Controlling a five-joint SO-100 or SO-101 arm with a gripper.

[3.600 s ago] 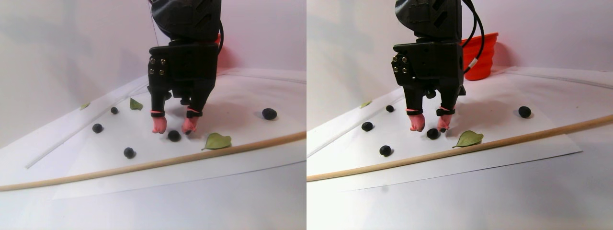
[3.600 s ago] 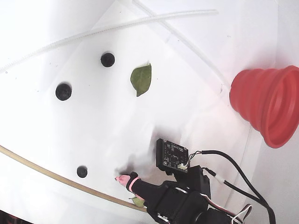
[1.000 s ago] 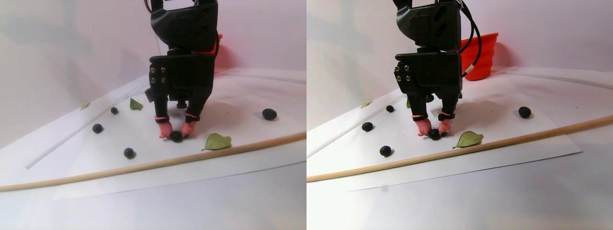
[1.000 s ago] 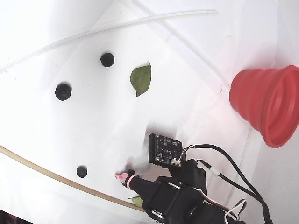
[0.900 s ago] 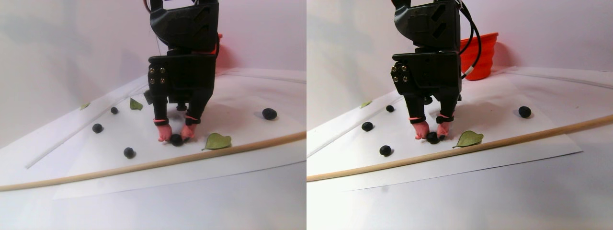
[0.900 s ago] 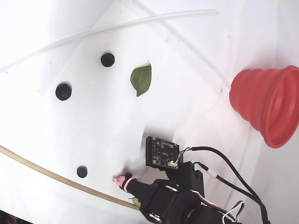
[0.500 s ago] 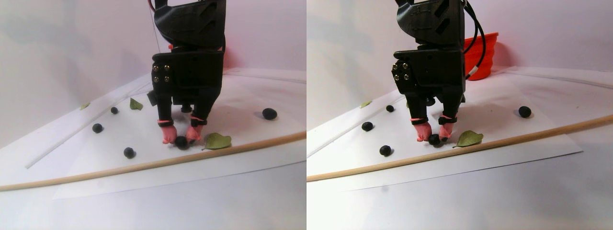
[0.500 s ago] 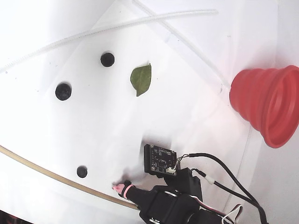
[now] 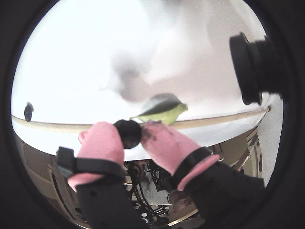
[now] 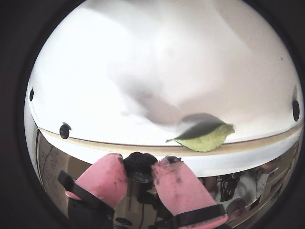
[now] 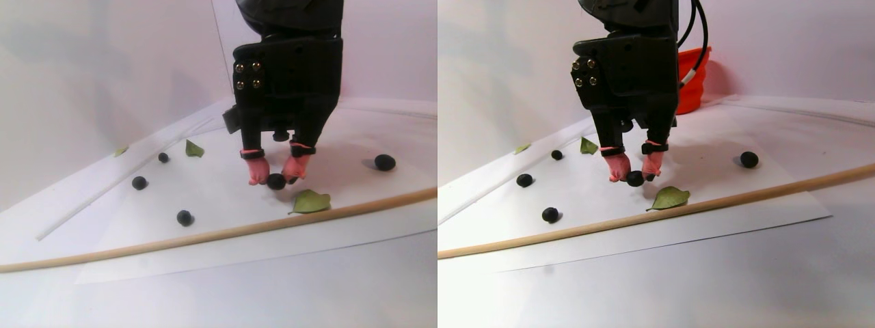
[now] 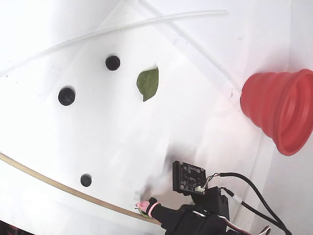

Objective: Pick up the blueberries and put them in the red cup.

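My gripper (image 11: 275,179) is shut on one blueberry (image 11: 276,182), held a little above the white paper between the pink-capped fingertips. Both wrist views show that dark ball pinched between the pink fingertips (image 9: 102,143), as the blueberry (image 9: 127,133) and the blueberry (image 10: 139,163). Loose blueberries lie on the paper at the left (image 11: 139,182), the front left (image 11: 184,218) and the right (image 11: 384,162). The red cup (image 12: 279,110) stands at the right edge of the fixed view, and behind the arm (image 11: 692,82) in the stereo pair's right half.
A green leaf (image 11: 311,201) lies just right of the gripper by the wooden rod (image 11: 205,236). Another leaf (image 12: 148,83) lies further back. A white tube (image 12: 122,29) runs along the far side. Two blueberries (image 12: 113,62) (image 12: 66,96) sit near it.
The pink fingertips closed round the blueberry on the paper. The gripper then rose and shifted right in the stereo view, carrying the blueberry off the surface.
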